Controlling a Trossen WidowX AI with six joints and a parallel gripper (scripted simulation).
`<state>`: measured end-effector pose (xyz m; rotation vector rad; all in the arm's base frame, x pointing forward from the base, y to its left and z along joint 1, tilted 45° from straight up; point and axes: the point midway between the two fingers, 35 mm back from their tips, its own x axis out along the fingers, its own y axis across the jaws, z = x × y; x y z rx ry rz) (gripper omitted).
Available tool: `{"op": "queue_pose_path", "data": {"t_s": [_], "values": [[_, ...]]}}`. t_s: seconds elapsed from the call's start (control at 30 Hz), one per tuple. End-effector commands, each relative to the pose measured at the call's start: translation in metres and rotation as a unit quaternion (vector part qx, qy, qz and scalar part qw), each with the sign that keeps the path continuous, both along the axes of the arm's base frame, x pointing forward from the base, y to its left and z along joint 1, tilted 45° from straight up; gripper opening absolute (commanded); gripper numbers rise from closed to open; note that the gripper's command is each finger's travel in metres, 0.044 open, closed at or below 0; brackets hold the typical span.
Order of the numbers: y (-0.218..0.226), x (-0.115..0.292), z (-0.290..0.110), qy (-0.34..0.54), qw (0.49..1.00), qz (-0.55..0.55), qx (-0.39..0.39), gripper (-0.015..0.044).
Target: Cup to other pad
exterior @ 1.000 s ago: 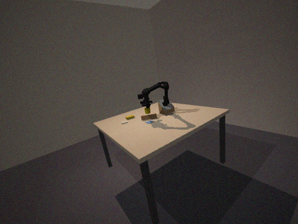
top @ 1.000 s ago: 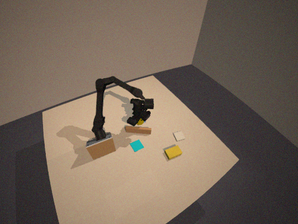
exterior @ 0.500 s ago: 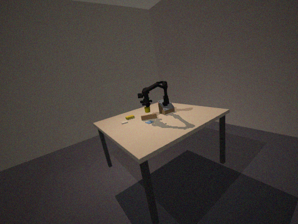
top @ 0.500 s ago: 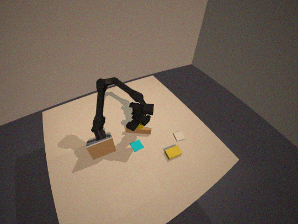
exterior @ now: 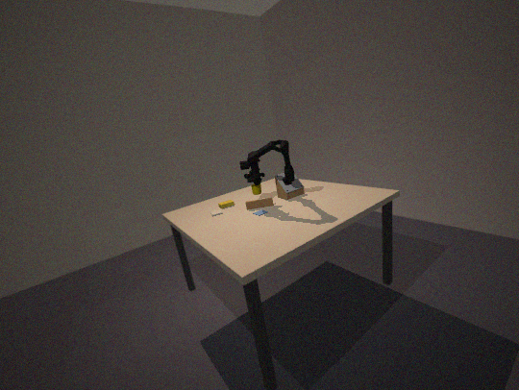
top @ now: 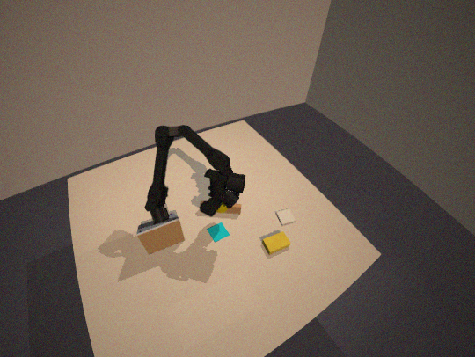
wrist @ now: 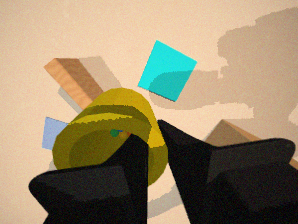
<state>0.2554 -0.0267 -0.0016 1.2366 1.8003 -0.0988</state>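
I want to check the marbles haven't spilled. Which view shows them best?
The wrist view: it looks into the yellow cup in the pincer, showing marbles inside. The top view and exterior view show only the cup's outside, small.

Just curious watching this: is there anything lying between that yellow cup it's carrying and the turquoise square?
Yes. A low wooden bar lies on the table under the cup, between the pale blue pad and the cyan pad. The end effector holds the cup above it.
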Motion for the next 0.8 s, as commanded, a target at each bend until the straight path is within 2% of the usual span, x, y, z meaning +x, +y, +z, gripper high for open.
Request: {"op": "queue_pose_path", "data": {"t_s": [0.0, 0.77], "values": [[-0.008, -0.007, -0.009, 0.004, 1.000, 0.001, 0.000, 0.0000], [-0.046, -0.038, -0.045, 0.004, 1.000, 0.001, -0.002, 0.0000]]}}
